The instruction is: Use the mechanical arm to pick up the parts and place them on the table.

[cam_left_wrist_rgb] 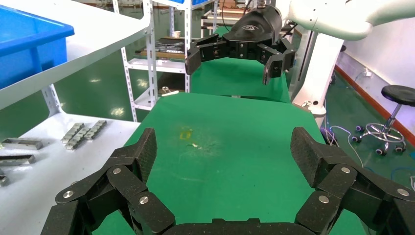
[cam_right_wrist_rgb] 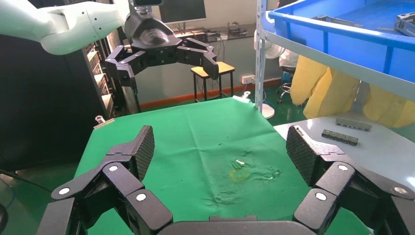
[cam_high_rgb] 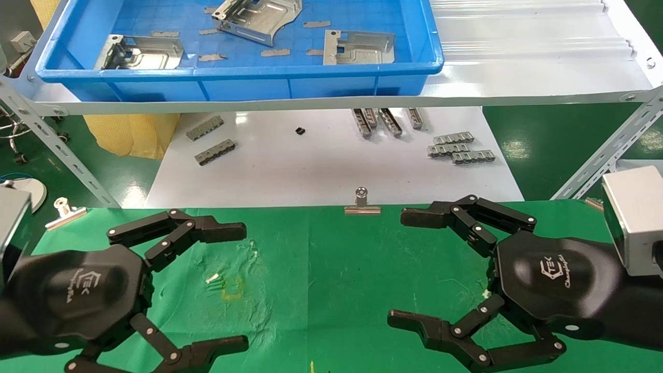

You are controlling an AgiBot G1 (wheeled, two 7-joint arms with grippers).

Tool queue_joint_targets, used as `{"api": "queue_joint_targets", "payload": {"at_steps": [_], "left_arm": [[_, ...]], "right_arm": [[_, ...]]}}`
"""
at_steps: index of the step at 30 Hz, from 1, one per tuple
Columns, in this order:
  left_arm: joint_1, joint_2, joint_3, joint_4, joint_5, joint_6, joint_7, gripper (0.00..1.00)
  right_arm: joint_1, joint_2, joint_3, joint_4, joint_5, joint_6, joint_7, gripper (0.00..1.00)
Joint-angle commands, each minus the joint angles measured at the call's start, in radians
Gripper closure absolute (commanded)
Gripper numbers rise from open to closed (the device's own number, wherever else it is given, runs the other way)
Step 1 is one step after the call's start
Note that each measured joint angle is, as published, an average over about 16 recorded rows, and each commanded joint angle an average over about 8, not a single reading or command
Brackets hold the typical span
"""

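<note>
Blue tray [cam_high_rgb: 67, 67] holds three silvery embossed parts [cam_high_rgb: 357, 47].

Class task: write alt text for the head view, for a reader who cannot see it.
Two open black grippers, left gripper and right gripper, hover empty over the green table. Beyond it, three silvery parts lie in a blue tray on a shelf.
</note>
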Motion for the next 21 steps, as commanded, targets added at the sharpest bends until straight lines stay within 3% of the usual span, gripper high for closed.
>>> {"api": "queue_joint_targets", "payload": {"at_steps": [1, 21], "left_arm": [[0.000, 0.000, 0.000, 0.000, 0.000, 0.000, 0.000, 0.00], [0.000, 0.000, 0.000, 0.000, 0.000, 0.000, 0.000, 0.00]], "right_arm": [[0.000, 0.000, 0.000, 0.000, 0.000, 0.000, 0.000, 0.00], [0.000, 0.000, 0.000, 0.000, 0.000, 0.000, 0.000, 0.00]]}}
